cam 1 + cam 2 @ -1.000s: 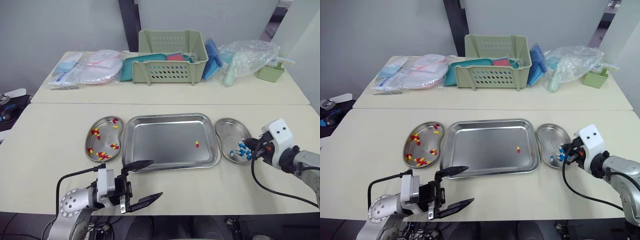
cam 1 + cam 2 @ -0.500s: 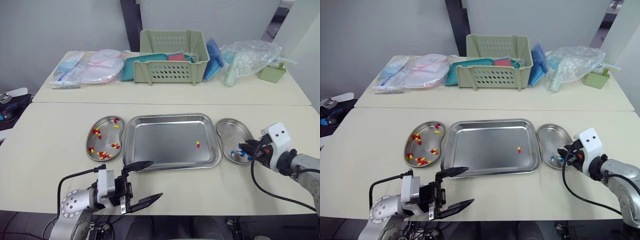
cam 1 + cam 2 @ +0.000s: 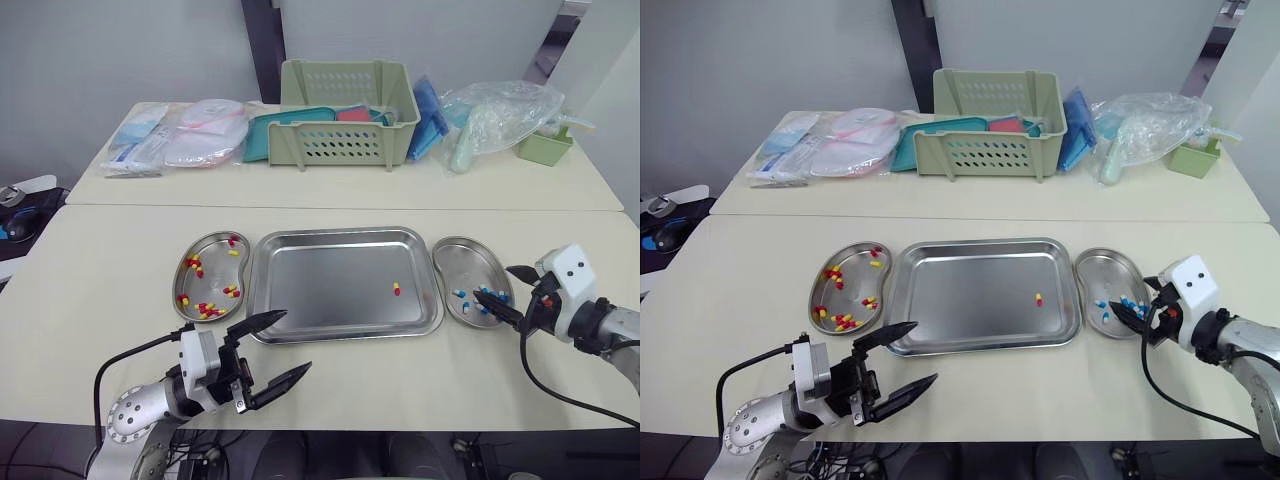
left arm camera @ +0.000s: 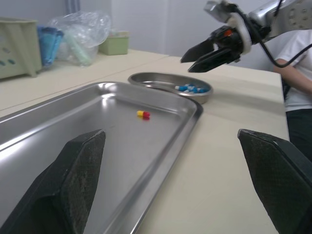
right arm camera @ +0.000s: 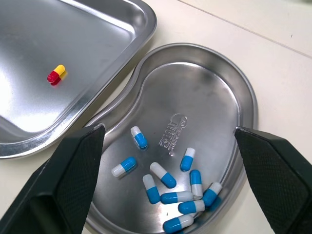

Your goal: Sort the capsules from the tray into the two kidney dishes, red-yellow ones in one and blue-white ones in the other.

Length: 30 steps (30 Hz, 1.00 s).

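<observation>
Right gripper (image 3: 505,292) was wide open and empty, poised just above the right kidney dish (image 3: 462,250), with the blue-white capsules (image 5: 161,175) beneath it. Left gripper (image 3: 295,340) was also spread wide, holding nothing, at the tray's (image 3: 345,232) near edge. The last red-yellow capsule (image 3: 396,289) lay well ahead of it, closer to the right gripper (wrong-dish side). Risk: on slick steel a closing finger could flick the capsule away, or the nearer arm could drop it among the blues
</observation>
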Available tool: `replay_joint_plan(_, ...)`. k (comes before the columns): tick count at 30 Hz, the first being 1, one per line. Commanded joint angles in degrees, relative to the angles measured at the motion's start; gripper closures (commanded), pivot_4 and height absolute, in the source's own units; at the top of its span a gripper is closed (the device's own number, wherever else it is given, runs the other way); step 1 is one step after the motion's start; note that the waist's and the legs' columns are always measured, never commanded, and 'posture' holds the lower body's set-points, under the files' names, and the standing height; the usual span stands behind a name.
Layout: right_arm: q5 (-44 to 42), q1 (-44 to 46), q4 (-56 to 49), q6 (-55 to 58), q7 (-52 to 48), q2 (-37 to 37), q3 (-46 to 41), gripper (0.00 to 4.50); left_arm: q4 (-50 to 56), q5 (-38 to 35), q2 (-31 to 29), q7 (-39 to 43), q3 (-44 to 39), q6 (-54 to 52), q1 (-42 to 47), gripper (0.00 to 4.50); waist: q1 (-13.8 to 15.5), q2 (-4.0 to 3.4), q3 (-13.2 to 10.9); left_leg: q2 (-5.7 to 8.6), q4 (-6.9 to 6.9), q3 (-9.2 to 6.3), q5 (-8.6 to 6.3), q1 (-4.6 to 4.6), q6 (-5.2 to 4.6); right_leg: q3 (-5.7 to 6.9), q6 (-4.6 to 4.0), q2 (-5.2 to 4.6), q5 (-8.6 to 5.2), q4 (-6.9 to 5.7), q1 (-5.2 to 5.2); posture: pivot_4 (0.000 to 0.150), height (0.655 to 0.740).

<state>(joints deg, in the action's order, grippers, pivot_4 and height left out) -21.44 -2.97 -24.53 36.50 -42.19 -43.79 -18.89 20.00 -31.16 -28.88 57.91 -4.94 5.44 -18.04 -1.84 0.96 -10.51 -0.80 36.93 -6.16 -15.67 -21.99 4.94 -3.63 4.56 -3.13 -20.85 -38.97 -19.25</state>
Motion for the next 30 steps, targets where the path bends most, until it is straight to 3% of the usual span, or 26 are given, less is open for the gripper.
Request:
replay_joint_plan(1, 2.06, -1.18, 2.12, -11.65, -3.37, -0.85, -1.66, 0.04, 5.6, -2.42, -0.96, -7.02, -6.01, -4.41, -1.51, 0.0, -0.01, 0.01, -0.01, 0.0, 0.0, 0.01, 0.0, 0.0, 0.0, -0.01, 0.0, 0.0, 0.0, 0.0, 0.01, 0.15, 0.74)
replay_joint_plan(7, 1.49, -1.57, 8.05, -20.26, -9.85, -4.05, -4.78, 0.04, 3.82, -8.7, -3.86, -19.01, -23.35, -13.86, -1.37, 0.0, -0.04, 0.03, -0.02, -0.02, 0.01, 0.0, 0.0, 0.04, 0.0, 0.01, 0.0, 0.0, 0.0, -0.01, 0.04, 0.15, 0.74)
replay_joint_plan(15, -1.05, -6.09, 13.49, -22.52, -20.8, -10.75, -9.92, 0.04, -11.34, -3.58, -11.33, -14.78, -36.64, -12.65, -4.15, 0.0, -0.03, 0.03, -0.02, -0.01, -0.02, 0.03, 0.0, 0.07, 0.0, 0.0, -0.01, 0.0, 0.0, 0.02, 0.05, 0.15, 0.74)
replay_joint_plan(18, -0.84, -9.07, 15.17, -23.35, -24.03, -12.8, -11.78, 0.04, -19.14, -4.35, -12.54, -8.65, -39.37, -12.45, -7.27, 0.0, -0.2, 0.04, -0.03, 0.0, -0.04, 0.06, 0.0, 0.06, 0.0, -0.01, -0.01, 0.0, -0.01, 0.03, 0.04, 0.15, 0.74)
replay_joint_plan(23, -0.78, -13.28, 15.44, -24.42, -29.3, -14.91, -14.17, 0.04, -28.28, -1.56, -12.35, -5.16, -40.59, -11.41, -12.35, 0.0, -0.24, 0.07, -0.04, -0.02, -0.05, 0.11, -0.01, 0.11, 0.0, -0.05, -0.01, -0.01, -0.01, 0.02, 0.05, 0.15, 0.74)
replay_joint_plan(30, 0.31, -18.38, 15.24, -27.82, -33.04, -15.12, -16.45, 0.04, -27.7, -1.92, -11.12, -5.12, -41.0, -11.98, -14.11, 0.0, 0.23, 0.25, -0.05, -0.04, -0.04, 0.07, -0.01, 0.1, 0.01, 0.04, 0.0, -0.03, -0.01, 0.04, 0.12, 0.15, 0.74)
